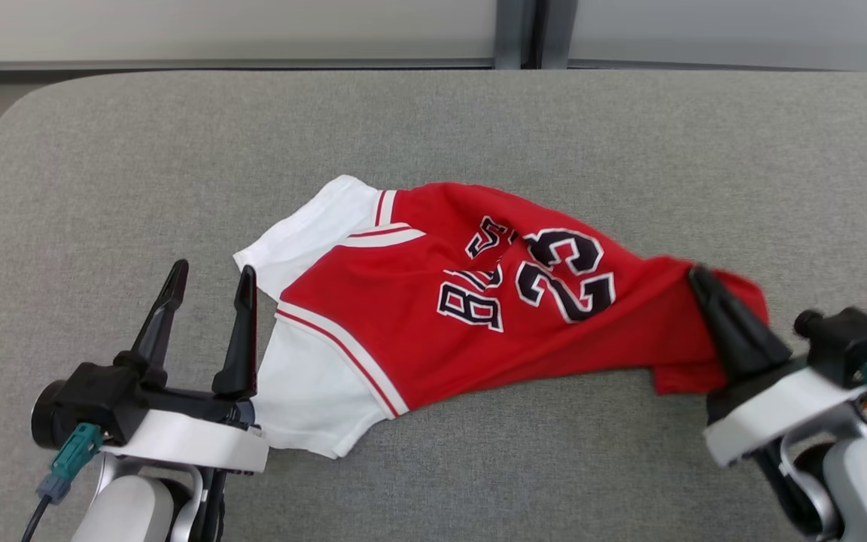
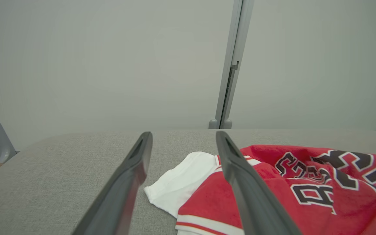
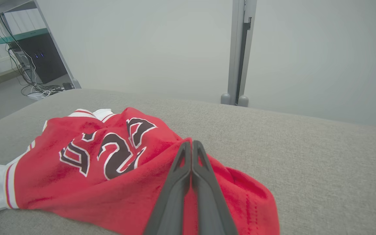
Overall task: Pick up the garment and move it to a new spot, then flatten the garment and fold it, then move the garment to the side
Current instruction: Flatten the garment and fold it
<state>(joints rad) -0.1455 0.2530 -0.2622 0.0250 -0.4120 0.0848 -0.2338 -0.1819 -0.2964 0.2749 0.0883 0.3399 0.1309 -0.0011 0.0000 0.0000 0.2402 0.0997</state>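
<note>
The garment (image 1: 418,301), a soft red jersey with white sleeves, striped trim and black numerals edged in white, lies rumpled across the middle of the bench (image 1: 479,120), a grey woven-cloth top with a rounded far-left corner. Its red end points toward the bench's right edge, where the right gripper (image 1: 697,272) presses its long, dark, tapered fingers together on a bunched fold. The left gripper (image 1: 211,269) stands spread wide nearer the left edge, one finger just beside a white sleeve.
</note>
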